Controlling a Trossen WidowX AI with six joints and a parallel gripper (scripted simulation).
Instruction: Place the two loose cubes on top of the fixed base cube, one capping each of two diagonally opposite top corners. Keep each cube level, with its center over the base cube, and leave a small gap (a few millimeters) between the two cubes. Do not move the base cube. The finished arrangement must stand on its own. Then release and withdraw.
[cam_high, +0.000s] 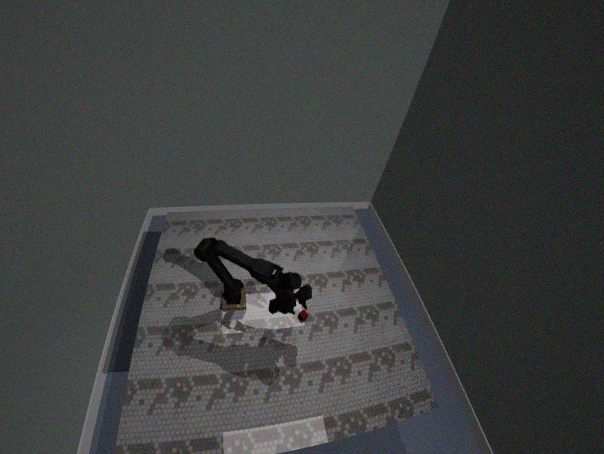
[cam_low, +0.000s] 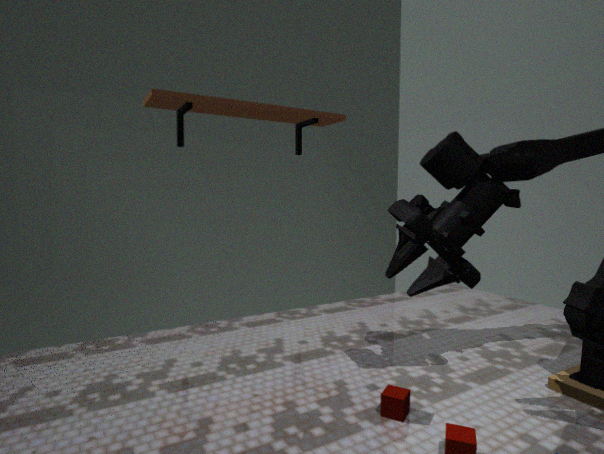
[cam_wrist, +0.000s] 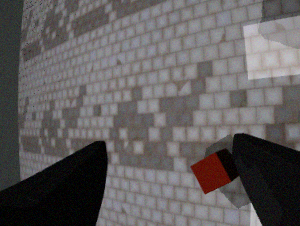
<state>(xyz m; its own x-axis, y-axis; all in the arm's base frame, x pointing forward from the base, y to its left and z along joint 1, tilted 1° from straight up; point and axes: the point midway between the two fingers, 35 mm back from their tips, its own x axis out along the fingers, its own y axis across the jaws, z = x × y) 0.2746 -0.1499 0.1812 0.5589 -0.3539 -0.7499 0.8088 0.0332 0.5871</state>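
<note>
A red cube (cam_high: 303, 314) (cam_low: 395, 403) (cam_wrist: 212, 172) sits on the patterned surface. I cannot tell for certain that these views show the same red cube. A second red cube (cam_low: 460, 439) stands at the bottom edge of the exterior view, partly cut off. My gripper (cam_high: 299, 309) (cam_low: 399, 285) (cam_wrist: 170, 148) is open and empty, tilted down, above the surface. In the wrist view the red cube is beside the right finger. The arm may hide other cubes in the top view.
The arm stands on a wooden base plate (cam_high: 226, 306) (cam_low: 565, 382). A wooden shelf (cam_low: 245, 108) on black brackets is on the wall behind. Bright light patches and the arm's shadows lie on the patterned surface (cam_high: 350, 380) (cam_low: 200, 410). Walls rise around it.
</note>
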